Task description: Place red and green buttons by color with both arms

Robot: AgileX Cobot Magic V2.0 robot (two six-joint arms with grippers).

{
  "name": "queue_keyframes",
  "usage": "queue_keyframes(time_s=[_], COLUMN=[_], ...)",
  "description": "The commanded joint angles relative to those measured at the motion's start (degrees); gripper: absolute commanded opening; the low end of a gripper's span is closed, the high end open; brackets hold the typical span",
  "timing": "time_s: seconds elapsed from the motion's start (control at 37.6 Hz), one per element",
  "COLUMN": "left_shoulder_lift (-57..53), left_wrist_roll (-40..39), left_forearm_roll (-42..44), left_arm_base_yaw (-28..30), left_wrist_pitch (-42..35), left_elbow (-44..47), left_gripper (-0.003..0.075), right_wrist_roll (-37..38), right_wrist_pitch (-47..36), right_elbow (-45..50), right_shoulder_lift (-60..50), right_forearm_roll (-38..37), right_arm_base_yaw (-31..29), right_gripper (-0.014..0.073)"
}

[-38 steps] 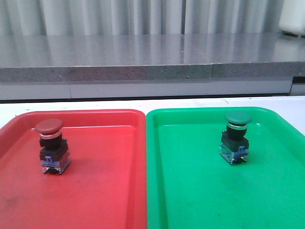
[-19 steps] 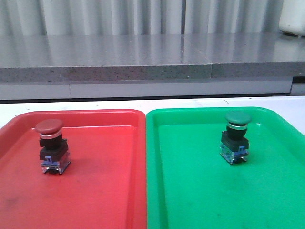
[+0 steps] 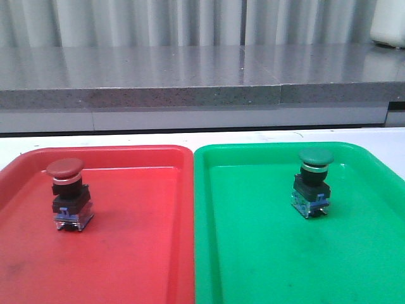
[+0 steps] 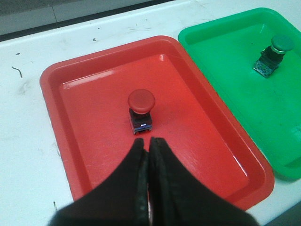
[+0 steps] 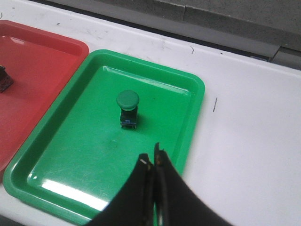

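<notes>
With the red button (image 3: 66,194) upright in the red tray (image 3: 126,266), the green button (image 3: 312,182) in the green tray (image 3: 266,266), and both the left gripper (image 4: 146,143) and right gripper (image 5: 151,162) closed and empty above, you mainly risk toppling a top-heavy button by dipping low.

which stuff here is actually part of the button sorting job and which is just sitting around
Part of the job:
- red mushroom-head push-button, standing in the red plastic tray
- dark green mushroom-head push-button, standing in the green plastic tray
- left gripper and right gripper, both shut and empty

Just there:
- white table
- grey speckled ledge behind
- white container on the ledge
</notes>
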Motion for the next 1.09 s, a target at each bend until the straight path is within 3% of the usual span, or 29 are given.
queue_keyframes(time_s=[0.0,0.11,0.24,0.4,1.06], left_shoulder_lift=[-2.14,-9.21,-22.95,-33.05,-33.68], left_wrist_roll=[-0.20,-0.20,-0.20,-0.20,-0.20], left_forearm_roll=[2.81,3.75,0.67,-3.07,-2.94], left_arm_base_yaw=[0.79,9.51,21.25,26.81,26.81], left_wrist_pitch=[-5.25,-15.82,-33.03,-42.36,-44.24], left_elbow=[-0.16,8.14,25.61,38.77,39.20], left_gripper=[-0.0020,-0.0020,-0.0020,-0.0020,-0.0020], right_wrist_roll=[-0.47,-0.47,-0.47,-0.47,-0.47], right_wrist_pitch=[-3.63,-3.34,-3.14,-3.14,-3.02], right_elbow=[-1.25,-1.25,-1.25,-1.25,-1.25], right_shoulder_lift=[0.30,0.30,0.30,0.30,0.35], right_forearm_roll=[-0.47,-0.47,-0.47,-0.47,-0.47], right_arm_base_yaw=[-0.03,-0.03,-0.03,-0.03,-0.03], right_gripper=[-0.0070,-0.0070,-0.0070,-0.0070,-0.0070])
